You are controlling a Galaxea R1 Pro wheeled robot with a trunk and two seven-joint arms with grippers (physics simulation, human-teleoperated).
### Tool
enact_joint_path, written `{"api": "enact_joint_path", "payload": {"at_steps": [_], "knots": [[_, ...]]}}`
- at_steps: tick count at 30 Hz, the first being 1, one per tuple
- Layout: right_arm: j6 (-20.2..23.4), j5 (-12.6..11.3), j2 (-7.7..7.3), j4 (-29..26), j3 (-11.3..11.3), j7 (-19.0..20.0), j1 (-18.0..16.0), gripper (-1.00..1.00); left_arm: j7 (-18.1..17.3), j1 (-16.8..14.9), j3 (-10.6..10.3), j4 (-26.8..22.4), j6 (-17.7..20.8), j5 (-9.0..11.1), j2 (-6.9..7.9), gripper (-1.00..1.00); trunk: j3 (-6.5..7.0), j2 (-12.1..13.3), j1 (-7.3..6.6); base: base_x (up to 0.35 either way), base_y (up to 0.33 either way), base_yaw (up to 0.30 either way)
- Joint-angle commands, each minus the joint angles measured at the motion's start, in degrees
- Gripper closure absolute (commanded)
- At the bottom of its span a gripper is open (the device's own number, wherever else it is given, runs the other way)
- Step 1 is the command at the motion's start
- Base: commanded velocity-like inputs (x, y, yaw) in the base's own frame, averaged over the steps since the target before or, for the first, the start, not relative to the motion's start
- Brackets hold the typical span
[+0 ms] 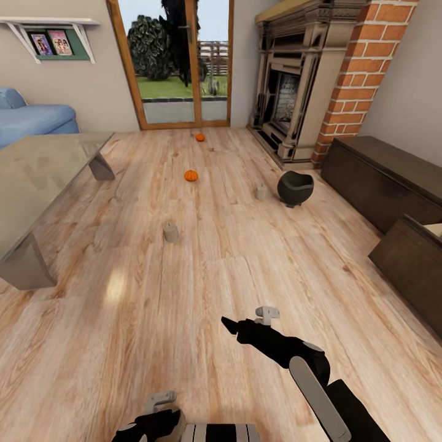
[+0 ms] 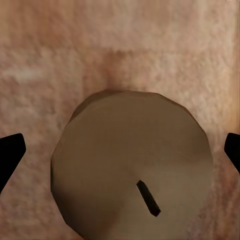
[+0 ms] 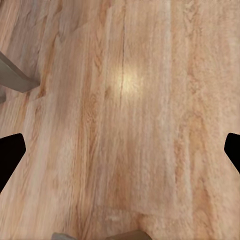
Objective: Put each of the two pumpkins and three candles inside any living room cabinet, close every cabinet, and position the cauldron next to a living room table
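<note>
Left wrist view gives me the top of a candle (image 2: pixel 132 167) directly below the camera, its dark wick off-centre, sitting upright on the wood floor (image 2: pixel 120 45). The left gripper (image 2: pixel 120 155) has its two black fingertips (image 2: pixel 11 152) at the far edges of the picture, spread wide, one on either side of the candle and not touching it. In the head view I see that left gripper (image 1: pixel 153 423) at the bottom edge, low over the floor.

On my right wrist view the right gripper (image 3: pixel 120 155) is just as wide apart, fingertips (image 3: pixel 11 152) at the picture's edges with nothing between them but bare planks. From the head view the right gripper (image 1: pixel 236 328) reaches forward over open floor.

Further out in the head view, a second candle (image 1: pixel 170 231) stands on the floor near the glass table (image 1: pixel 37 178), and a third candle (image 1: pixel 261 191) stands just beside the cauldron (image 1: pixel 295 187), which sits in front of the fireplace (image 1: pixel 294 86). One pumpkin (image 1: pixel 191 175) lies mid-floor; the other pumpkin (image 1: pixel 200 137) is nearer the glass door (image 1: pixel 178 61). The cabinet (image 1: pixel 383 178) runs along the right wall, and at its near end a drawer (image 1: pixel 414 261) stands pulled out.
</note>
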Motion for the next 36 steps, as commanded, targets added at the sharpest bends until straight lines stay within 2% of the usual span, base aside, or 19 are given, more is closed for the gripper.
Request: {"api": "enact_joint_path", "payload": {"at_steps": [1, 14, 17, 20, 26, 28, 32, 36], "knots": [[0.2, -0.3, -0.04, -0.1, 0.1, -0.2, 0.0, -1.00, 0.1, 0.0, -0.2, -0.1, 0.3, 0.4, 0.03, -1.00, -0.04, 0.0, -0.01, 0.036, 0.000, 0.000], [0.2, -0.3, -0.04, 0.0, 0.1, -0.2, 0.0, -1.00, 0.1, 0.0, -0.1, -0.1, 0.3, 0.4, 0.03, -1.00, -0.04, 0.0, -0.01, 0.009, 0.000, 0.000], [0.2, -0.3, -0.04, -0.1, 0.1, -0.2, 0.0, -1.00, 0.1, 0.0, -0.1, -0.1, 0.2, 0.5, 0.03, -1.00, -0.71, -0.1, 0.07, 0.000, 0.000, 0.000], [0.2, -0.3, -0.06, -0.4, 0.1, 0.0, 0.0, -1.00, 0.1, 0.0, -0.2, -0.1, -1.4, 0.6, 0.03, -1.00, -1.15, -0.1, 0.12, 0.000, 0.000, 0.000], [0.2, -0.5, -0.51, -0.2, -0.1, 8.8, 0.0, -1.00, 0.1, 0.0, -0.2, 1.8, -3.3, 0.4, 0.03, -1.00, -1.15, -0.1, 0.12, 0.000, 0.000, 0.000], [0.2, -0.5, -0.54, -0.1, -0.1, 9.7, 0.0, -1.00, 0.1, 0.0, -0.2, 1.9, -3.4, 0.4, 0.03, -1.00, -1.15, -0.1, 0.12, 0.000, 0.000, 0.000], [0.2, -0.5, -0.56, -0.1, -0.1, 10.5, 0.0, -1.00, 0.1, 0.0, -0.2, 2.1, -3.4, 0.4, 0.03, -1.00, -2.04, -0.1, 0.22, 0.000, 0.000, 0.000], [0.2, -0.5, -0.57, 0.0, -0.1, 10.8, 0.0, -1.00, 0.1, 0.0, -0.2, 2.1, -3.4, 0.4, 0.00, -1.00, -2.04, -0.1, 0.22, 0.000, 0.000, 0.000]]}}
